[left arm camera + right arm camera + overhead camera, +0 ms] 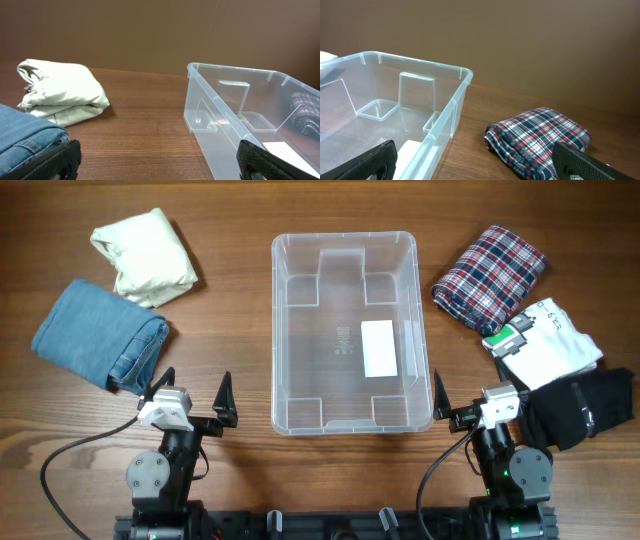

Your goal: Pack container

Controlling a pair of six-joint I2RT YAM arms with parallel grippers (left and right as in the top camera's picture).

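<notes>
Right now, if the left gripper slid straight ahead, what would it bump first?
Probably nothing: the left gripper faces bare table between the cream cloth and the container, though depth is unclear.

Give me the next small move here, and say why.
Probably swing the left gripper out over the folded jeans. Its fingers are open and empty, the jeans lie nearest to it, and the container holds no garment yet.
</notes>
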